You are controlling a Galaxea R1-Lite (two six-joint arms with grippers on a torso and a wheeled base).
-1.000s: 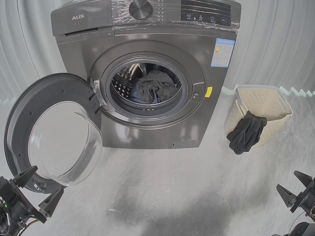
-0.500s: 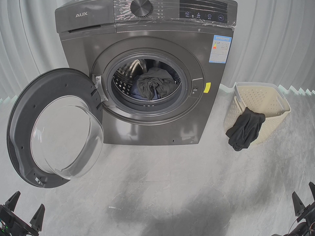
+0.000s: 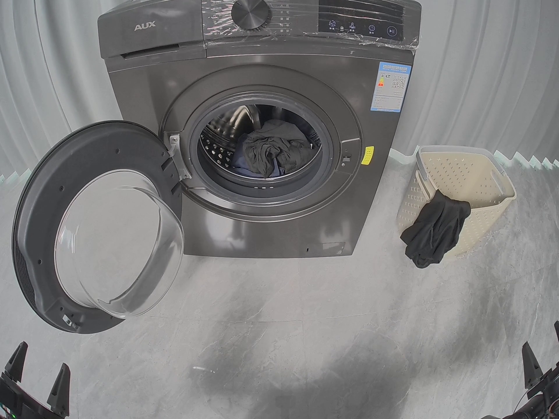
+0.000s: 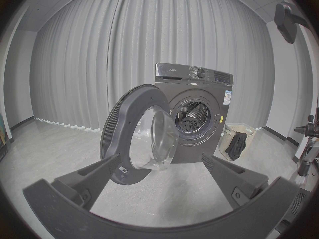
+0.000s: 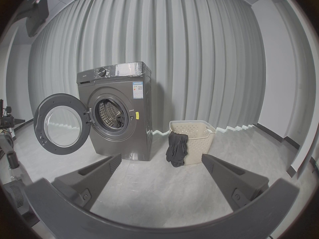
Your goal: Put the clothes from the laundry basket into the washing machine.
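A grey front-loading washing machine (image 3: 256, 117) stands ahead with its round door (image 3: 99, 228) swung open to the left. Dark clothes (image 3: 273, 152) lie inside the drum. To its right a cream laundry basket (image 3: 466, 193) sits on the floor, with a black garment (image 3: 435, 231) draped over its front rim. My left gripper (image 3: 38, 370) is low at the near left, open and holding nothing. My right gripper (image 3: 544, 359) is low at the near right, also open and holding nothing. Both are far from the basket (image 5: 194, 136) and the machine (image 4: 194, 110).
Pale curtains line the wall behind the machine (image 5: 114, 110). The open door (image 4: 139, 133) juts out over the grey floor on the left. Bare floor (image 3: 303, 333) lies between me and the machine.
The head view has shifted: machine and basket sit slightly farther off. Both grippers now appear closer to the frame's bottom corners, still open.
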